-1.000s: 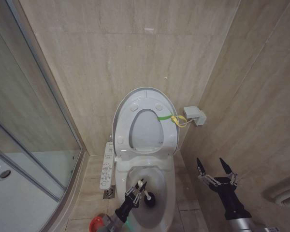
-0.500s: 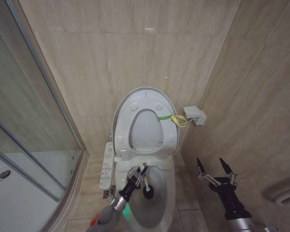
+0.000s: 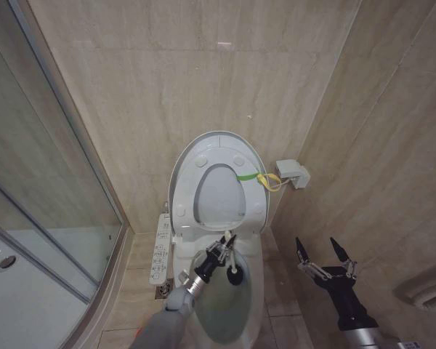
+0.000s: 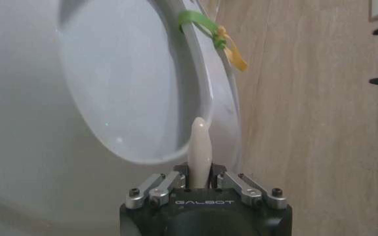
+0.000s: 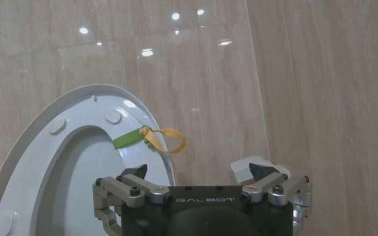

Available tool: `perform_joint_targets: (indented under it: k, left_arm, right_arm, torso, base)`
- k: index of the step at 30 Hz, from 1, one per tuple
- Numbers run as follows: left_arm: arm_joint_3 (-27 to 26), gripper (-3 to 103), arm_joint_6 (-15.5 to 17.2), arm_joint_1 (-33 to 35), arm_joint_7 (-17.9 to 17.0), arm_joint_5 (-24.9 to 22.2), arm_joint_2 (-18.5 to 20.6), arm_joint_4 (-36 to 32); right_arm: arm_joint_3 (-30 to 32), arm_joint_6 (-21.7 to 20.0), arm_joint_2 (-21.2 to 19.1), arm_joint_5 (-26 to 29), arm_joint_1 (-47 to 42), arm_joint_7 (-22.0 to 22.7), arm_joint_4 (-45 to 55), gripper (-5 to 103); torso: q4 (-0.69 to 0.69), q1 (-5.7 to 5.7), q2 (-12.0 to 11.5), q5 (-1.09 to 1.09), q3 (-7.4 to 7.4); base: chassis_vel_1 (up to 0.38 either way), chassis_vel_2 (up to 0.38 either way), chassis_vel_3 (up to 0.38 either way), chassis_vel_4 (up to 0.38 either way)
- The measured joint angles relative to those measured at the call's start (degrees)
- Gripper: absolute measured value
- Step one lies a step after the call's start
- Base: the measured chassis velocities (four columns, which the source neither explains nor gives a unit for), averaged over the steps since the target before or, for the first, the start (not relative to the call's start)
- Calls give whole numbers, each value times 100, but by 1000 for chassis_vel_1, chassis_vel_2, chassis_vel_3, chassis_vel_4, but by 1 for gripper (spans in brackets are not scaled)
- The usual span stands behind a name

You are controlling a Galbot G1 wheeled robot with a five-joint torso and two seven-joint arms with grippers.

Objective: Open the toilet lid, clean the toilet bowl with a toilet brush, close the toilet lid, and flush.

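The toilet lid [image 3: 216, 147] stands raised against the back wall with the seat ring up against it, a green-and-yellow band [image 3: 256, 177] tied at its right edge. Below lies the white toilet bowl [image 3: 251, 302]. My left gripper [image 3: 224, 244] reaches over the back of the bowl, shut on the toilet brush's white handle [image 4: 200, 145]. The dark brush head [image 3: 233, 277] hangs inside the bowl near its rear wall. In the left wrist view the left gripper [image 4: 201, 173] faces the lid [image 4: 110, 73]. My right gripper [image 3: 323, 254] hovers open to the toilet's right and is seen open [image 5: 202, 173] in front of the wall, right of the lid [image 5: 77, 128].
A glass shower enclosure [image 3: 51, 189] and white shower tray [image 3: 29, 291] fill the left side. A control panel [image 3: 160, 251] sits along the toilet's left, a floor drain [image 3: 164, 289] below it. A white wall box [image 3: 292, 173] is mounted right of the lid. The right wall runs close by the right arm.
My left arm has pushed forward, carrying the brush from the middle of the bowl to its rear. The right arm has stayed still.
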Motion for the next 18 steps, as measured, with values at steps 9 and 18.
perform_joint_targets:
  k: [9,18]
  left_arm:
    - [-176,21,-173,147,226,110,-209,387]
    - [-230,21,-71,-279,125,17,-215,240]
  right_arm:
    - [0,0,0,0,0,0,0,100]
    - [0,0,-1,0,0,0,0,100]
  torso:
    - [1,0,0,0,-1]
    - [1,0,1,-2,1]
  base:
    - [0,0,0,0]
    - [0,0,0,0]
